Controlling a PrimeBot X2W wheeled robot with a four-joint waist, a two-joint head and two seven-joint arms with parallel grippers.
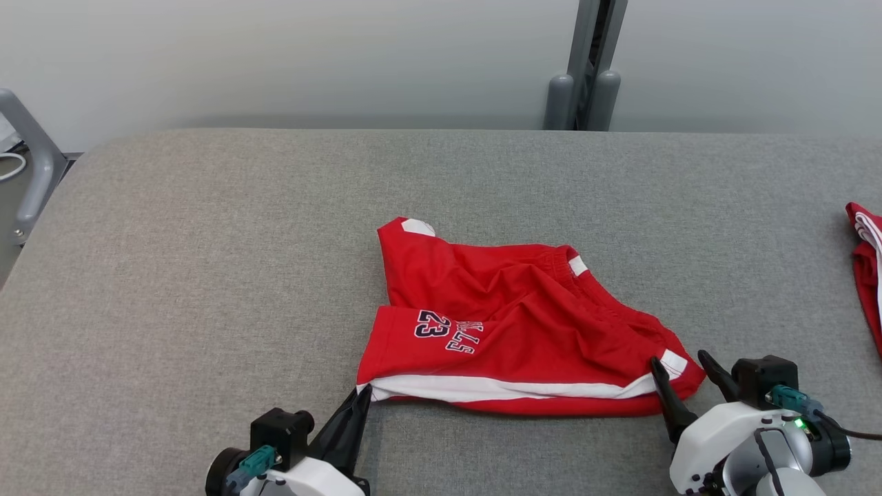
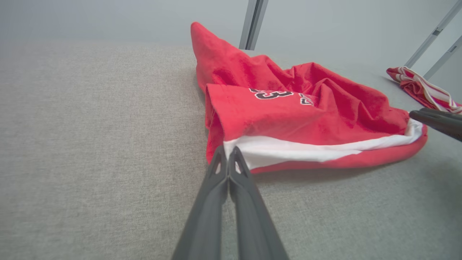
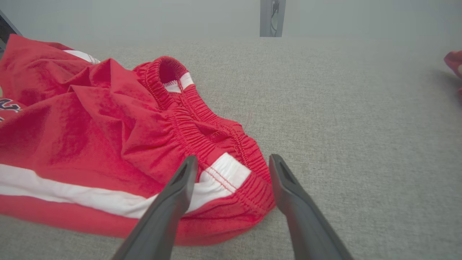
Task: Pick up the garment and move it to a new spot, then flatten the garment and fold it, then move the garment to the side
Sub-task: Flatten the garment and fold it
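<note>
The garment (image 1: pixel 510 331), red shorts with a white stripe and the number 23, lies crumpled at the middle of the grey table (image 1: pixel 207 241). My left gripper (image 1: pixel 364 394) is shut, with its fingertips against the near left corner of the white hem (image 2: pixel 288 150). I see cloth between its fingers (image 2: pixel 216 187). My right gripper (image 1: pixel 679 365) is open at the garment's near right corner. In the right wrist view its two fingers straddle the white patch at the end of the elastic waistband (image 3: pixel 225 171). The right gripper's dark fingertips (image 2: pixel 436 121) also show at the right edge of the left wrist view.
Another red and white garment (image 1: pixel 867 265) lies at the table's right edge. A grey post (image 1: pixel 586 69) stands behind the table, and a grey frame (image 1: pixel 31 151) stands at the far left corner. Bare table surface stretches to the left and beyond the shorts.
</note>
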